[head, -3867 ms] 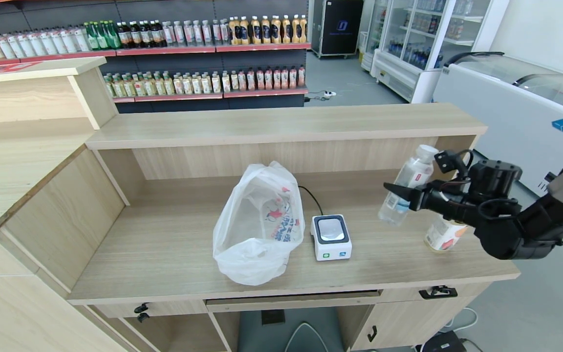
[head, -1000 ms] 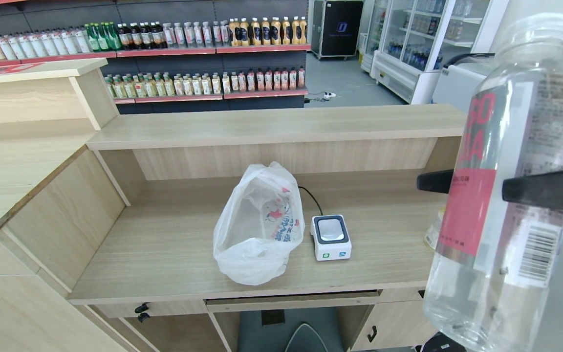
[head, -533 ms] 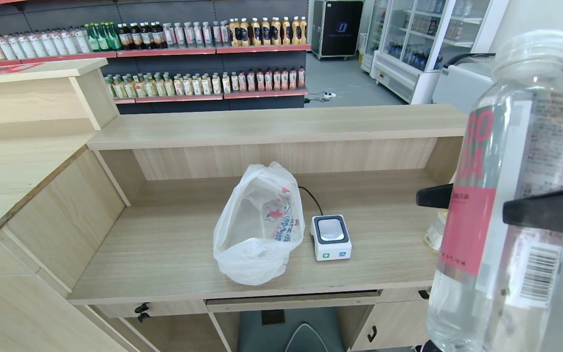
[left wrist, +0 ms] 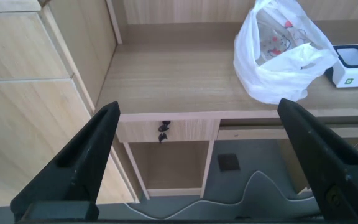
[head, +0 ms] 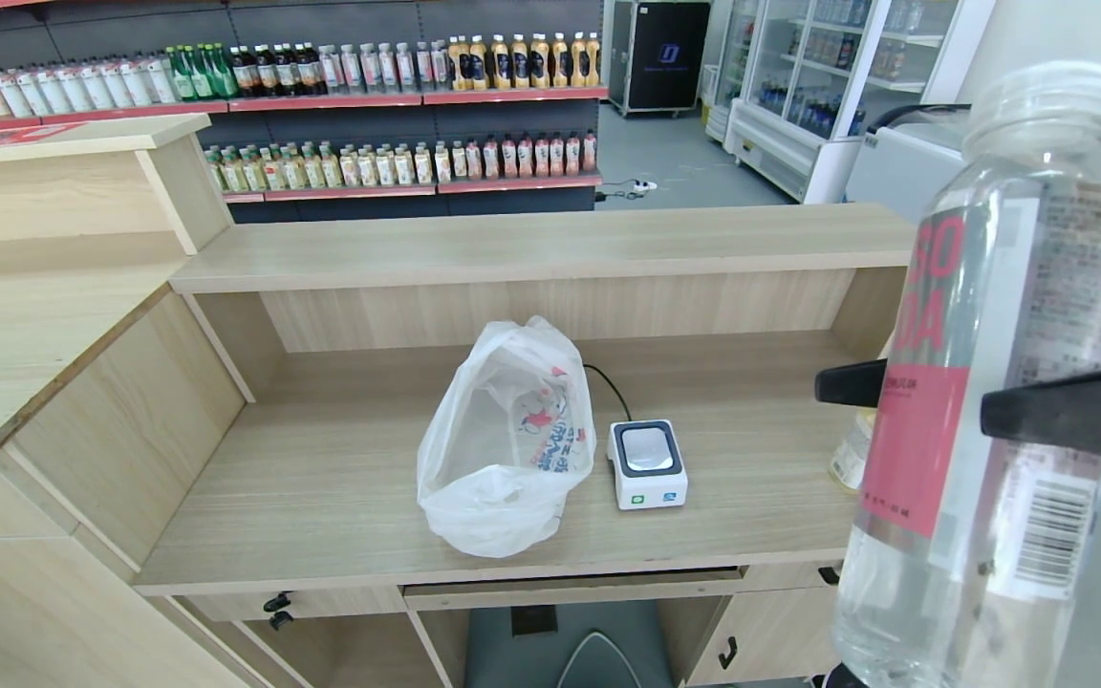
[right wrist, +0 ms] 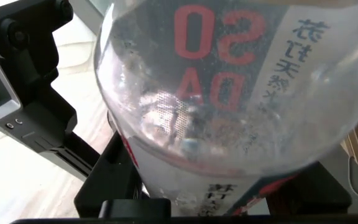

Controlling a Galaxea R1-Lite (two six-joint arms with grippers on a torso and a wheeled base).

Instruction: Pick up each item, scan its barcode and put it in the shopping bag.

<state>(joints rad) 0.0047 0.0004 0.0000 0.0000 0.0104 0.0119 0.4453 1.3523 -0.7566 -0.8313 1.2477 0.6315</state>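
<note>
Clear plastic bottle [head: 1000,287] with a pink-red label and a barcode [head: 1047,521] low on its side is up in the air on the right, roughly upright, close to the head camera, with the right claw [head: 933,397] pinching it around the middle. The right wrist view gives the big red letters and tiny bubbles on the inside wall, while the head view has the crinkly white shopping bag [head: 507,440] slumped open on the wood-grain counter [head: 321,478], just beside the boxy little white scanner [head: 648,463]. Left claw [left wrist: 197,162] is spread wide, out in front of the counter's left part.
</note>
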